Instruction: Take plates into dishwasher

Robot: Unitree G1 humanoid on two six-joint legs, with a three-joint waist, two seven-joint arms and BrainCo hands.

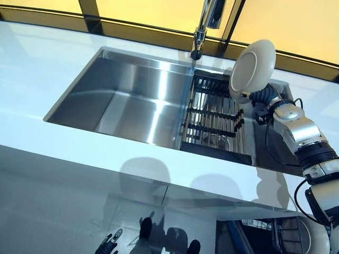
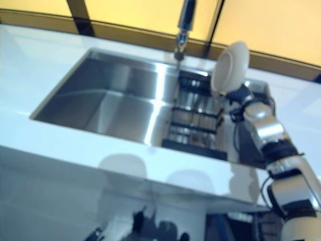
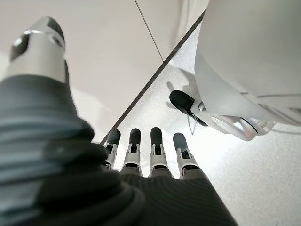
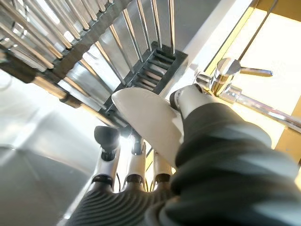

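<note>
Countertop (image 1: 47, 63), pale and glossy, runs across our view with a stainless sink (image 1: 127, 100) let into it. We note a dark-framed drying rack (image 1: 214, 124) with metal bars sitting over the sink's right end, and a chrome faucet (image 1: 201, 32) rising from the back rim just beside it. Behind the counter, yellow-lit window panes (image 1: 159, 13) sit between dark frame bars. Below the counter front we see pale cabinet panels (image 1: 63, 211) that reflect the scene.

White plate (image 1: 252, 67) is held up on edge above the rack's far right corner, clear of the bars. The right hand (image 4: 155, 141) grips it, thumb on one face and fingers behind the other.

The left hand (image 3: 141, 155) hangs low by the cabinet front over a speckled floor (image 3: 244, 188), fingers straight and holding nothing.
</note>
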